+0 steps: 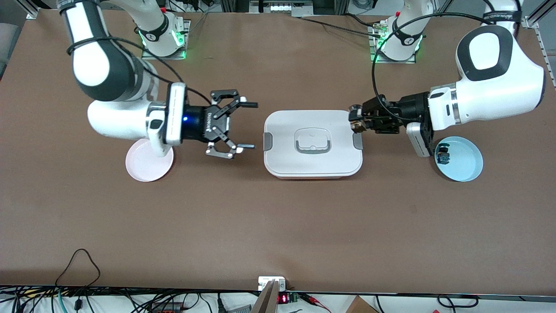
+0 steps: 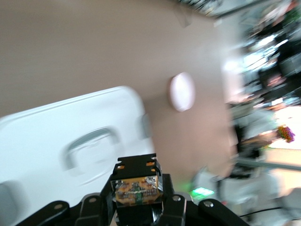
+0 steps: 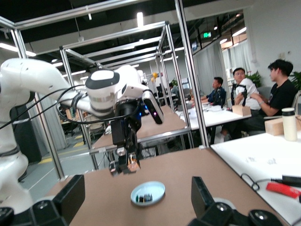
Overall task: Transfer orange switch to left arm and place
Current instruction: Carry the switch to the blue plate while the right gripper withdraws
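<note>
Carried clamped in the left gripper (image 1: pixel 357 120) above the box (image 1: pixel 312 167) edge, orange switch (image 1: pixel 359 126) taken over from wide-open, empty right gripper (image 1: pixel 246 125).

The box (image 1: pixel 312 143) is sitting mid-table between two plates. One plate (image 1: pixel 147 164) is lying toward the right arm's end; the other plate (image 1: pixel 467 161), lying toward the left arm's end, is holding a small part (image 1: pixel 443 155).
</note>
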`<state>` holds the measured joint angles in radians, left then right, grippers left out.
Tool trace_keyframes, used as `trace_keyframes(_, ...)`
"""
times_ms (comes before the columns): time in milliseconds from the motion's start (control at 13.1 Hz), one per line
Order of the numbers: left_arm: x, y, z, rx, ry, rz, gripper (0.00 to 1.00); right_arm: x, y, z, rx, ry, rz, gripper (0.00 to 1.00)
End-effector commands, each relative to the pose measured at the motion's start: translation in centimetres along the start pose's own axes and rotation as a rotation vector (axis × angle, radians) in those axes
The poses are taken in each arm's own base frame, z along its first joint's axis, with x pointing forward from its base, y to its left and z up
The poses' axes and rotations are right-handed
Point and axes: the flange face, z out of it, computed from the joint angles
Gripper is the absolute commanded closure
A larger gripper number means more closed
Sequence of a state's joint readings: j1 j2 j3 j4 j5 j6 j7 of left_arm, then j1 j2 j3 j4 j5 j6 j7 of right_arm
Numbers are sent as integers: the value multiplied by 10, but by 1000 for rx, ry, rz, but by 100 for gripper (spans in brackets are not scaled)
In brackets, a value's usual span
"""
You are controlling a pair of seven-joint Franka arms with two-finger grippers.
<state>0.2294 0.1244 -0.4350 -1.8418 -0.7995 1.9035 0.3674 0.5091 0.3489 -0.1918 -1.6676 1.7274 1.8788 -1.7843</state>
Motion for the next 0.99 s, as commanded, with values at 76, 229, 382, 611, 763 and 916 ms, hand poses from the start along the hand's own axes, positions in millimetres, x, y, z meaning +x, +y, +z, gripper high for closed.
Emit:
trace_keyframes(76,-7,-34,-18,306,-124,113,82,-2,3,-44,10,-156,170,0)
trace_keyframes(229,-14,-65,-29,459,-254,283,81,-1,0,-51,-17,-249,311,0)
trace_keyframes(382,-18,-104,-43,565,-379,418,80,-2,-1,-53,-56,-315,496,0)
trace_keyframes(611,-24,-159,-56,648,-586,632,80,-1,-5,-47,-143,-412,830,0)
trace_keyframes(763,-30,-193,-71,663,-703,744,80,-9,-6,-47,-216,-493,967,0)
trace_keyframes(916,-42,-228,-93,629,-778,845,81,-21,-6,-56,-333,-648,1028,0)
